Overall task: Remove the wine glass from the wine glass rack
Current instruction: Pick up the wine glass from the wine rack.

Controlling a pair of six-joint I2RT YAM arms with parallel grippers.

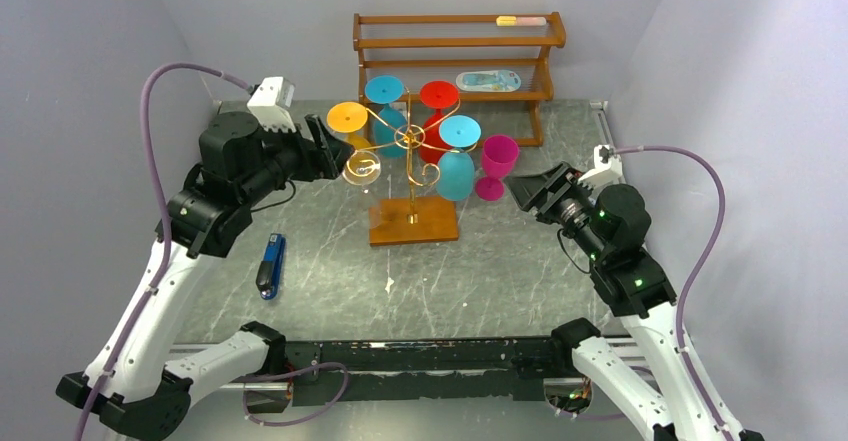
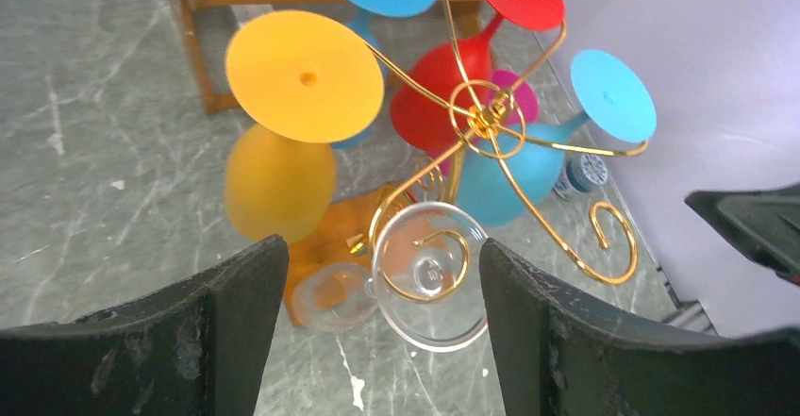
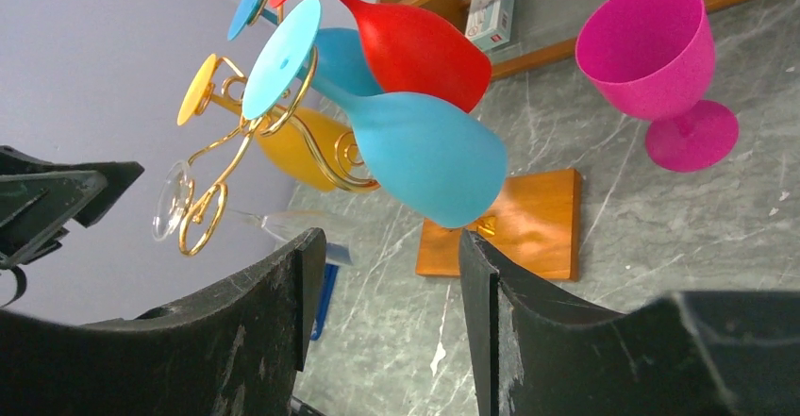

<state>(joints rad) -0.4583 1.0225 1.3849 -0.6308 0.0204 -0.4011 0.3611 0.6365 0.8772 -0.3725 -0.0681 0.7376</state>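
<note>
The grey marbled table (image 1: 500,271) carries the gold wire wine glass rack (image 1: 409,137) on its square wooden base, at the middle. The left gripper (image 1: 338,149) has its fingers spread, with the foot of the clear wine glass (image 1: 361,167) just ahead of them (it hangs upside down on the rack's near-left arm). The right gripper (image 3: 389,241) is spread too and holds nothing.

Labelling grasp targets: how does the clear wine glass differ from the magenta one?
The clear wine glass hangs upside down on the wine glass rack; the magenta wine glass stands upright on the table. The clear one is see-through, the magenta one opaque. The clear one sits just ahead of the fingers of the open left end effector; the magenta one stands free. Both are stemmed, with round feet.
</note>
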